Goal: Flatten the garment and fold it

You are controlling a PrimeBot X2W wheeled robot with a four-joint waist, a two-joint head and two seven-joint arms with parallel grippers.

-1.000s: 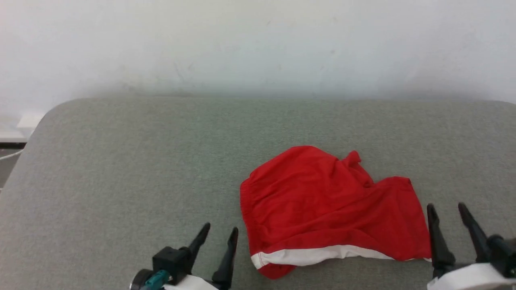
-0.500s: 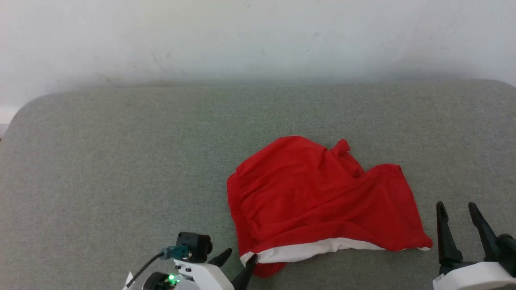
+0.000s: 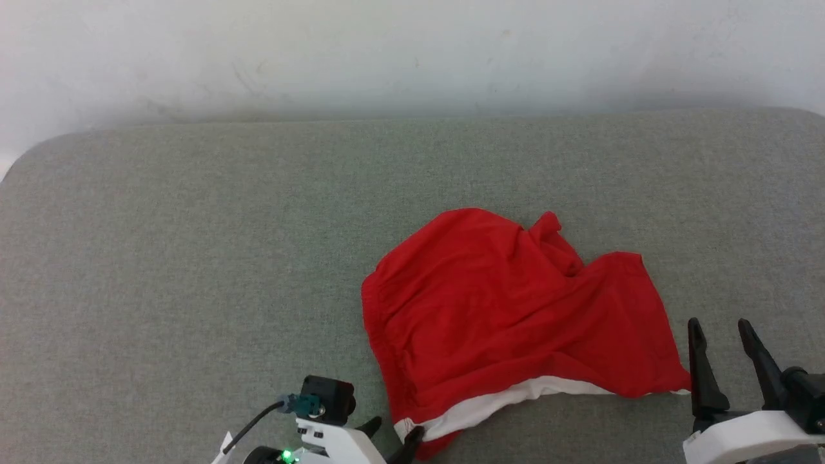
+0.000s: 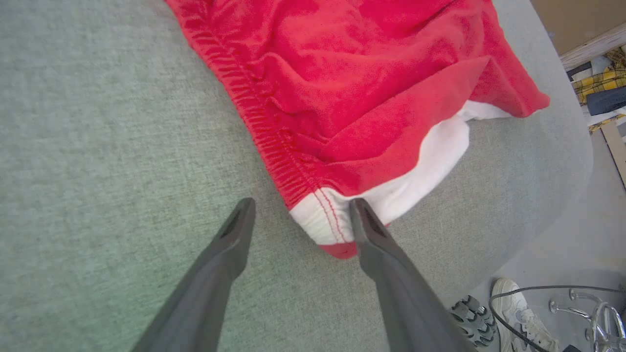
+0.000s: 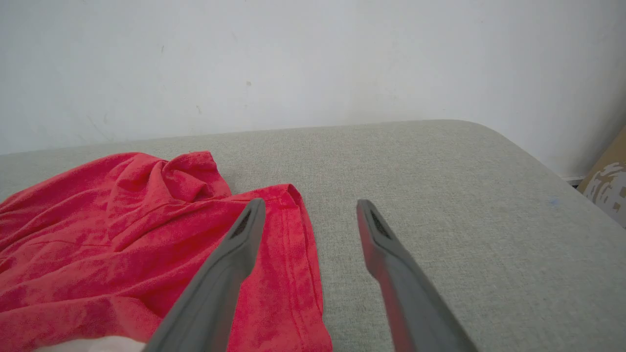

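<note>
A pale wall (image 3: 412, 51) rises behind a grey fabric-covered worktop (image 3: 161, 258) with rounded corners. The garment (image 3: 509, 316), bright red shorts, lies rumpled on the worktop, right of centre and toward the near edge. Its gathered waistband (image 3: 380, 322) runs down the left side and a white trim band (image 3: 515, 399) runs along the near hem. A bunched fold stands up at its far edge.

The right pincer (image 3: 718, 325) sits at the lower right with its fingers spread and nothing between them, just beside the garment's right edge. In the right wrist view one finger crosses over the red hem.

The left pincer (image 3: 393, 433) is low at the near-left corner of the garment, also spread wide. In the left wrist view its fingers (image 4: 234, 234) straddle the corner where waistband and white band meet. Whether they touch the cloth I cannot tell.

Shoes (image 4: 518, 313) show on the floor past the worktop's edge.
</note>
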